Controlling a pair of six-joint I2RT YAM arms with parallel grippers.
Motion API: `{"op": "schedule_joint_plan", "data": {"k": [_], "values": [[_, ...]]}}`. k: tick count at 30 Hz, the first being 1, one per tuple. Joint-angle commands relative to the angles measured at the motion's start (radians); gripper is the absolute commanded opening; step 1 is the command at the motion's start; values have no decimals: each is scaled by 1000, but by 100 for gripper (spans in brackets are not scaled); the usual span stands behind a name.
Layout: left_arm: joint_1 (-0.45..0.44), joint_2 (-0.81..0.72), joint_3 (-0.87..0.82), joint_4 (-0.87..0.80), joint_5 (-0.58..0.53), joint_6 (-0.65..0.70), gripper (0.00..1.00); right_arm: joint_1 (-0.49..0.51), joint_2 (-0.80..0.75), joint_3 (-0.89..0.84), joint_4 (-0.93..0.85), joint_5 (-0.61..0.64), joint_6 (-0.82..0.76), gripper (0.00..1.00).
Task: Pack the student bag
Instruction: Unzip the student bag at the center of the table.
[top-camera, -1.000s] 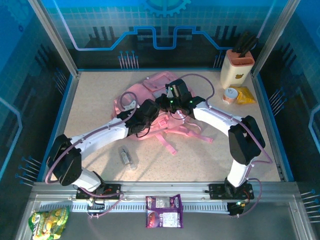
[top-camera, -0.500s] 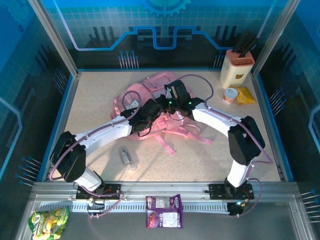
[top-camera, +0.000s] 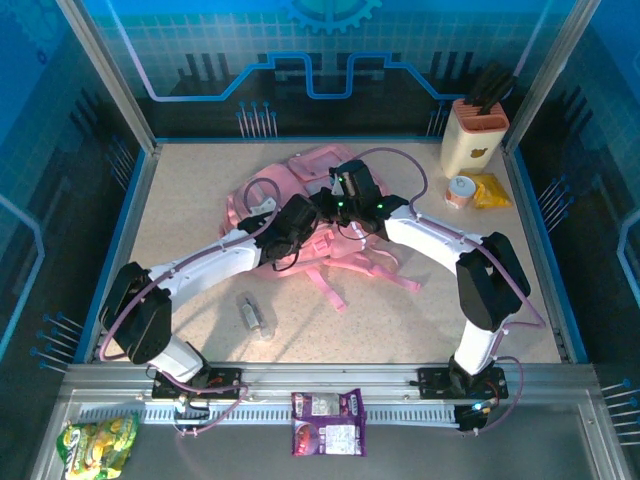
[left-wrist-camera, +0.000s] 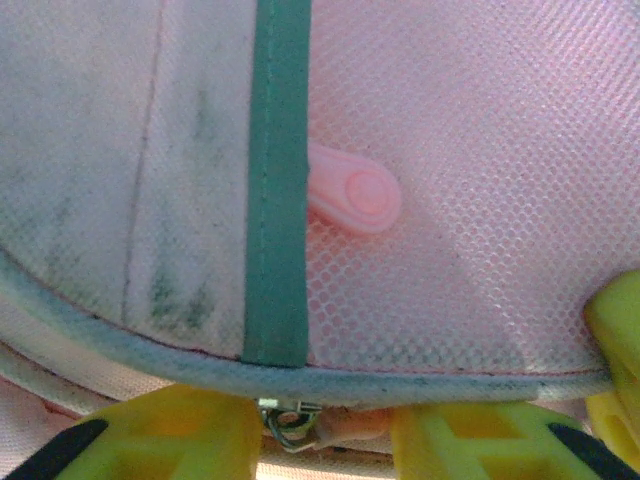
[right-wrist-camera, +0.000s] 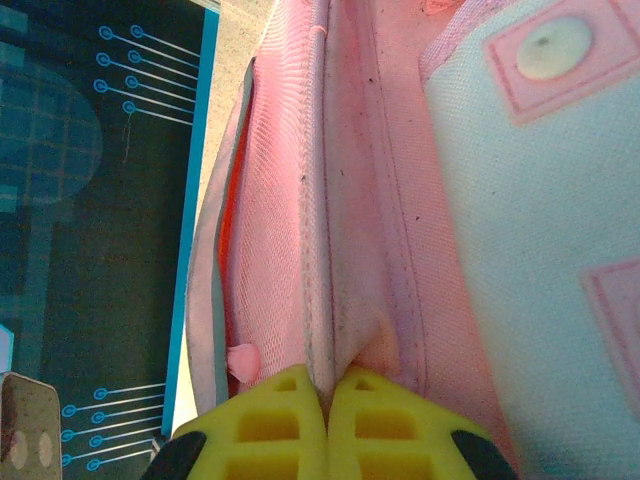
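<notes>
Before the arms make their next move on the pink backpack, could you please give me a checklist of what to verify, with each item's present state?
1. Right gripper grips the student bag: ok, fingers shut on a fabric fold.
2. Left gripper holds the metal zipper slider: cannot tell; it sits between spread fingers.
3. Bag opening wide enough for packing: cannot tell.
4. Clear bottle packed: not ok, it lies on the table outside the bag.
</notes>
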Motion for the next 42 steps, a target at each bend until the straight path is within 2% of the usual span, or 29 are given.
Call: {"op": "schedule_joint_plan", "data": {"k": [1, 11, 19, 28, 31, 35, 39, 42], "values": [[39, -12, 6, 19, -73, 47, 31, 23, -85, 14, 100, -32, -23, 0], [44, -82, -51, 64, -22, 200, 0, 6, -96, 8, 72, -19, -57, 0], [73, -169, -107, -12, 166, 427, 0, -61, -123, -16, 37, -63, -72, 0], [166, -235, -133, -25, 329, 685, 0, -147, -113, -13, -49, -94, -129, 0], [169, -217, -102, -34, 377, 718, 0, -175, -90, 13, -69, -113, -160, 0], [130, -185, -91, 78, 488, 699, 0, -192, -14, 111, -152, -160, -235, 0], [43, -97, -22, 123, 505, 662, 0, -212, 48, 197, -239, -155, -283, 18], [-10, -24, 37, 148, 511, 634, 0, -215, 38, 214, -299, -145, -314, 39]]}}
